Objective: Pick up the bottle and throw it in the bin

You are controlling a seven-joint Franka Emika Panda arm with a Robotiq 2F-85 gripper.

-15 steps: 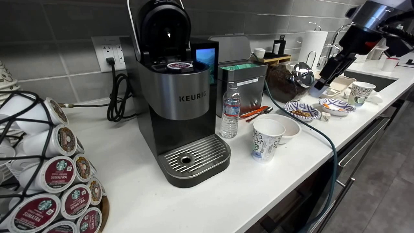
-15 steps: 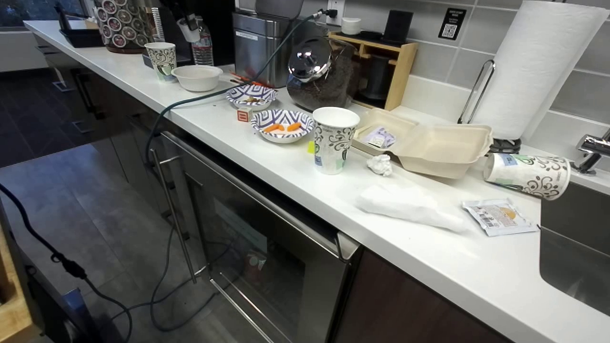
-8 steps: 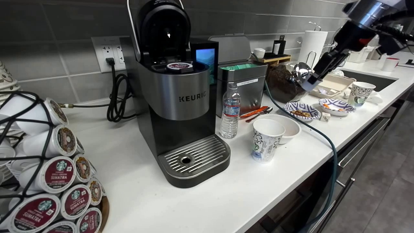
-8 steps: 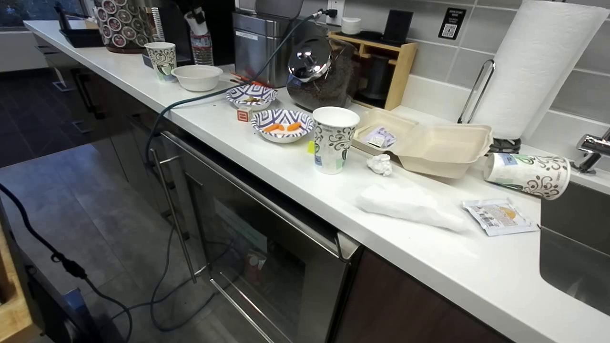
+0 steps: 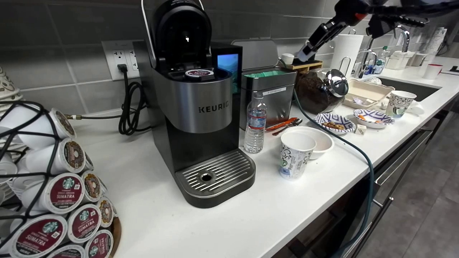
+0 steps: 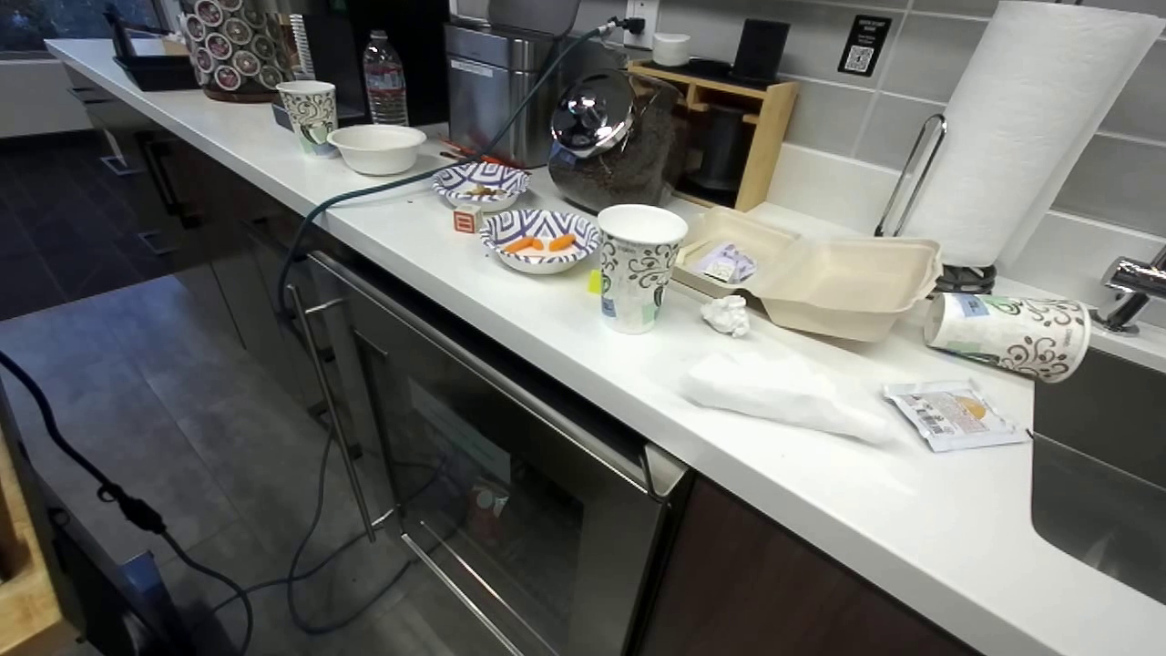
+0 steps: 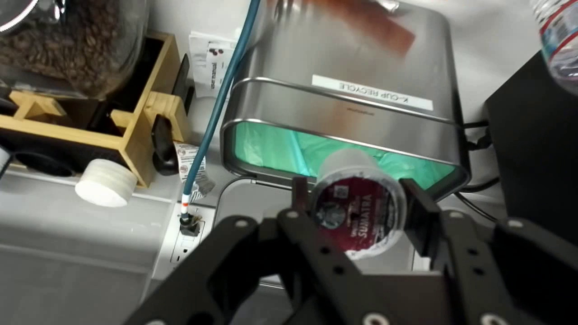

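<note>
The clear bottle (image 5: 255, 125) with a red-edged label stands upright on the counter between the coffee machine and the metal bin. It also shows in an exterior view (image 6: 386, 87) and at the wrist view's upper right corner (image 7: 562, 38). The metal bin (image 5: 269, 104) has its lid up and a green liner inside; its label reads K-cup recycle in the wrist view (image 7: 280, 101). My gripper (image 7: 356, 194) is shut on a white coffee pod (image 7: 350, 216) with a dark red Sumatra lid. In an exterior view the gripper (image 5: 307, 48) is raised right of the bin, apart from the bottle.
The coffee machine (image 5: 200, 104) stands left of the bottle. A patterned paper cup (image 5: 296, 157) and white bowl (image 5: 324, 141) stand in front. A teal hose (image 5: 353, 145) crosses the counter. A glass jar (image 5: 315, 89) and wooden rack (image 6: 774, 137) stand beside the bin.
My gripper has risen and moved left toward the bin in an exterior view, with the pod still held. It has left the view where it was in front of the bottle.
</note>
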